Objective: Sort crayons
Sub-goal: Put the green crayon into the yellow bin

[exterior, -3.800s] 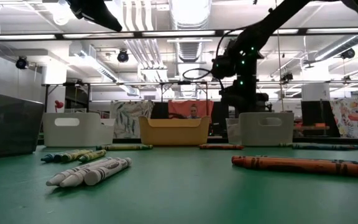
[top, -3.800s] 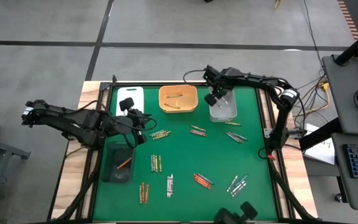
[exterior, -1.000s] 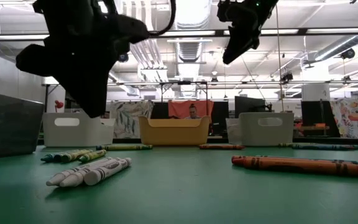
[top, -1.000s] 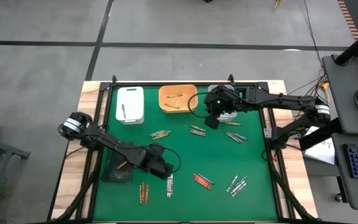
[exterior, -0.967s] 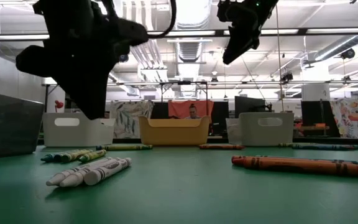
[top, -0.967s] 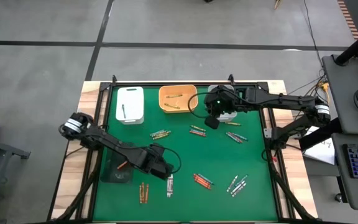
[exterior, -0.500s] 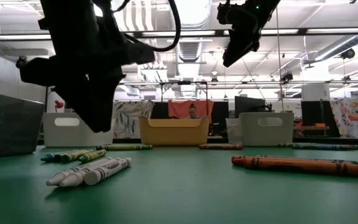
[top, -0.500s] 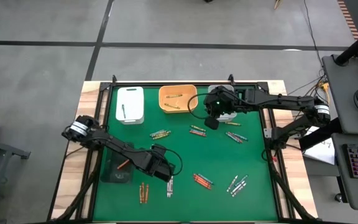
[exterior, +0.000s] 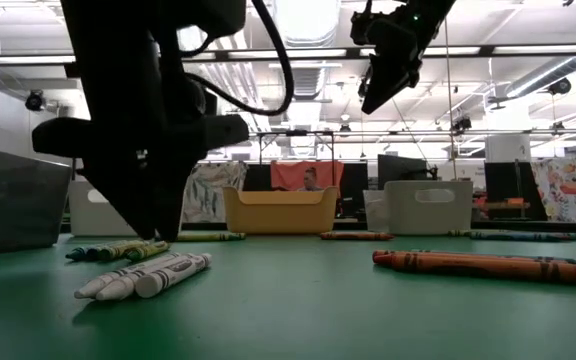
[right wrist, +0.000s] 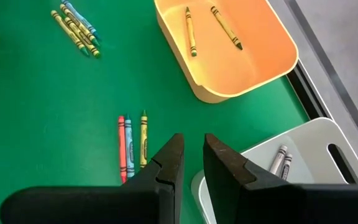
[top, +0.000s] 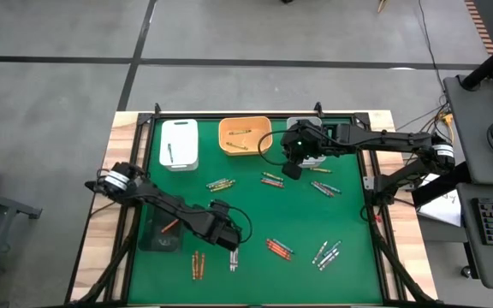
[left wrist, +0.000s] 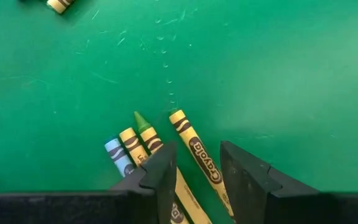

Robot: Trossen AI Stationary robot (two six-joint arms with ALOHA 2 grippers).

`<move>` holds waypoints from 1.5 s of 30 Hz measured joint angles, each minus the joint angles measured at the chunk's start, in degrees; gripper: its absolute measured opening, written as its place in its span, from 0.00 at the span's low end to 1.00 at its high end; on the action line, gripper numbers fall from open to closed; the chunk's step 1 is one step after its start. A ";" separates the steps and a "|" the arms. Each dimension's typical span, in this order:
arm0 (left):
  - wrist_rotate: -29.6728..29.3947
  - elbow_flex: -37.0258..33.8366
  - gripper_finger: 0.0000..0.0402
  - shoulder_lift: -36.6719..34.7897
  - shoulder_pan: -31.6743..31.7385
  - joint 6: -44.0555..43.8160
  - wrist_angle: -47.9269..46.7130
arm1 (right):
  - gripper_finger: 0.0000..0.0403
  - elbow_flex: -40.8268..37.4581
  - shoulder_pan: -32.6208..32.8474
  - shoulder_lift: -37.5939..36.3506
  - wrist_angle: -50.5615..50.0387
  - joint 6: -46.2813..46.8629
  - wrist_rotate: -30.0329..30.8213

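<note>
Green matting covers the table (top: 255,205), and from my station I judge the sort well short of finished: most crayons lie loose on it. Bins along the far edge: the white tray (top: 179,144) near the far left corner holds one dark stick; the orange tray (top: 245,136) beside it holds two yellow-olive crayons (right wrist: 210,28); the clear bin (right wrist: 278,180) next along, partly under the right arm, holds a couple of grey-white ones. A dark bin (top: 162,228) at the left edge holds one red-orange crayon. Loose clusters remain across the middle and toward the near edge: a white group (exterior: 146,275), an orange pair (exterior: 483,265), mixed yellow-olive groups and others. My left gripper (left wrist: 194,180) is low over a yellow-olive cluster (left wrist: 160,155) toward the near left, fingers parted astride one yellow crayon (left wrist: 201,162), not yet clamped. My right gripper (right wrist: 188,165) hovers by the clear bin's edge, fingers narrowly apart, nothing visible between them. Remaining work, in my judgement, is nearly the whole table.
</note>
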 joint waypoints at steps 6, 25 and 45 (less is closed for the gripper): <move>-0.11 0.00 0.27 1.60 0.04 0.00 1.15 | 0.13 -0.02 0.00 0.00 0.72 0.00 0.00; -1.61 0.00 0.06 1.84 0.02 0.98 3.06 | 0.13 -0.04 0.00 0.00 0.68 0.00 0.00; -17.59 -0.07 0.00 -10.14 0.11 19.42 4.63 | 0.13 -3.92 0.00 0.00 4.37 -1.58 -2.79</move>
